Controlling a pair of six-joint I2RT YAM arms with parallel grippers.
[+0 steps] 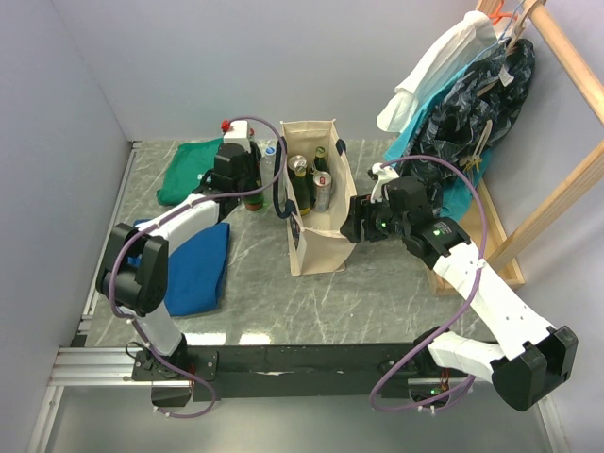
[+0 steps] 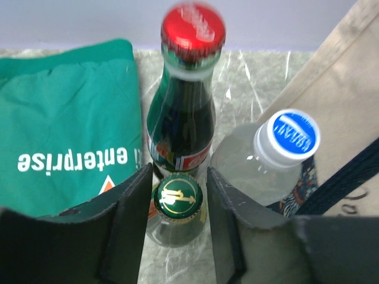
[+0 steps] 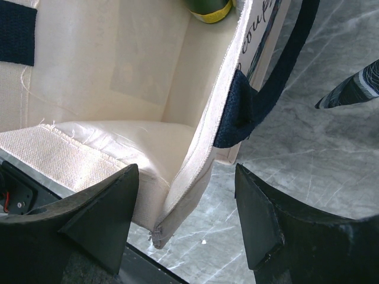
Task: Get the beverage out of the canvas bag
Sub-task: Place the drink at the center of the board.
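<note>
Cream-beige canvas tote [image 1: 316, 241] with navy loop handles upright between both claws, dark bottles [image 1: 300, 184] and a silver can [image 1: 323, 192] inside. Left claw [image 2: 179, 189] just outside the tote, black fingers [image 2: 127, 219] tight either side of a green-capped dark glass bottle [image 2: 177, 198] standing on the grey marble table [image 2: 249, 83]; gripped or not, cannot tell. Beyond its tips, a red-capped cola bottle [image 2: 183, 118] and a clear blue-capped plastic bottle [image 2: 260, 160]; green printed cloth [image 2: 59, 118] to its left. Right claw [image 3: 186, 219] spread wide, straddling the tote's side wall.

Green cloth [image 1: 193, 168], blue cloth [image 1: 198, 269]
</note>
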